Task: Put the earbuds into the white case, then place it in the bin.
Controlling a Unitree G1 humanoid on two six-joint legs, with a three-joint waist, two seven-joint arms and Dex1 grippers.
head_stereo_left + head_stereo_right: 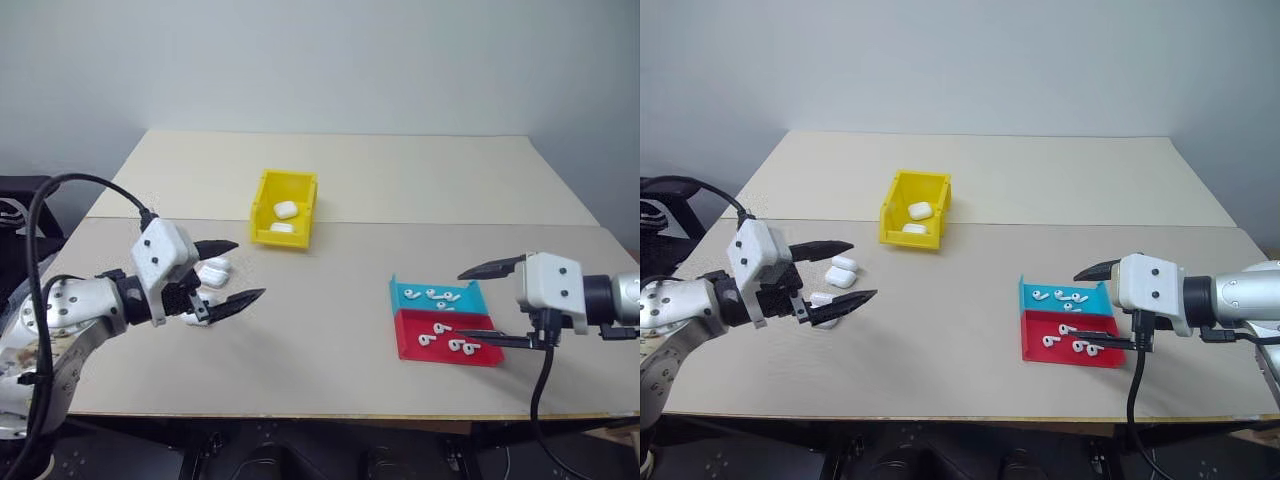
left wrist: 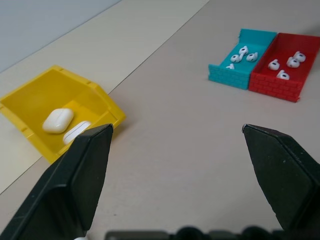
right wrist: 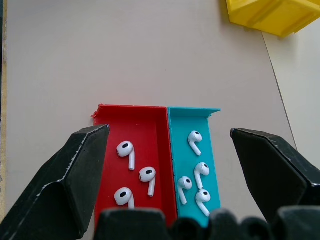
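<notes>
Earbuds (image 3: 131, 155) in red tray (image 3: 107, 150): directly under right gripper (image 1: 1102, 305) (nearer arm); both grippers' jaws spread, empty.

Bright, even light from above; soft shadows lie beside the yellow bin (image 1: 284, 207). Wrist views blur their close black fingers (image 2: 75, 175). No glare.

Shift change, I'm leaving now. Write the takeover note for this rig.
Left end effector: open, empty, hovering by the loose white cases on the table.
Right end effector: open, empty, above the red tray and blue tray.
Earbuds: four in red, four in blue.
Yellow bin: two cases already inside.
Left: load earbuds into a loose case, then bin it.
</notes>
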